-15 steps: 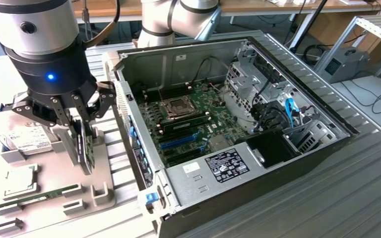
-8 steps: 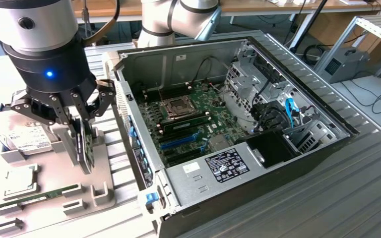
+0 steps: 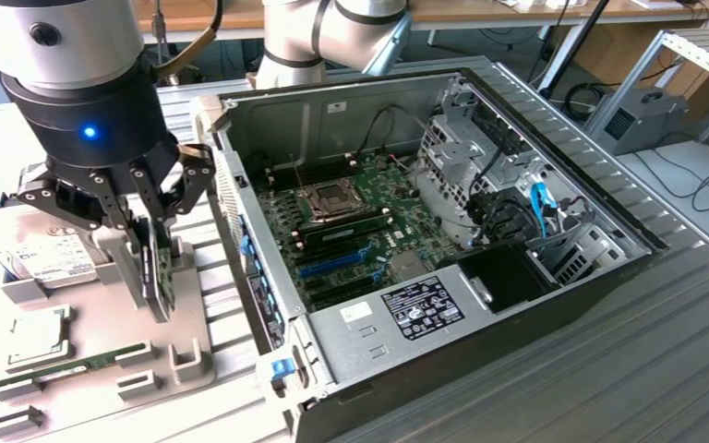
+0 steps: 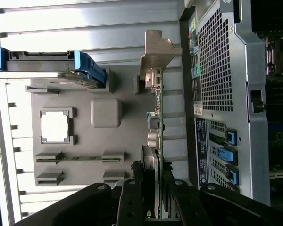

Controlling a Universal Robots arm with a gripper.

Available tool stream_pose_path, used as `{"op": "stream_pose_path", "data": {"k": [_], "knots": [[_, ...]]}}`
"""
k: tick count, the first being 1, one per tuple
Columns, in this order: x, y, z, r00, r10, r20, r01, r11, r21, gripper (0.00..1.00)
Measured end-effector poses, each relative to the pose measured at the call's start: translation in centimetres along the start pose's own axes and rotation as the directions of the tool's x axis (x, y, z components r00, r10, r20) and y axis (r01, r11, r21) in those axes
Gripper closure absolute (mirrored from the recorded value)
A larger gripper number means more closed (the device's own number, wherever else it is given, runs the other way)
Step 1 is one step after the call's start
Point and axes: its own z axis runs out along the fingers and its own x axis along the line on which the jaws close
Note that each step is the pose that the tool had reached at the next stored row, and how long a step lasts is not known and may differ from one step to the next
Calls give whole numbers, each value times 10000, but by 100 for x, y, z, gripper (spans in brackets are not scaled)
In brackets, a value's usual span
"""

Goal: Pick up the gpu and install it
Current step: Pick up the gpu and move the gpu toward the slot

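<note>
- Nearest me, the grey parts holder (image 3: 195,355) kept a memory stick (image 3: 66,369) on edge and a processor (image 3: 37,337) flat in separate recesses, so each could be reached alone.
- Just beyond, the gpu (image 3: 158,281) stood on edge at its slot in that holder, top edge offered upward.
- The gripper (image 3: 151,242) came from above, its fingers pressed on the card's two flat faces; I couldn't tell if the card had left the slot.
- To the left of it stood the hard drive (image 3: 47,254).
- Farther off, the computer case (image 3: 453,355) lay open, its motherboard (image 3: 354,212) facing up, presumably so that a card could drop in.
</note>
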Motion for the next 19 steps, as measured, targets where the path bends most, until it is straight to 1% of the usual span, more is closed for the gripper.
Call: {"op": "stream_pose_path", "data": {"k": [19], "knots": [[-2,1,-73,10000,-1,2,1,10000,30,74]]}}
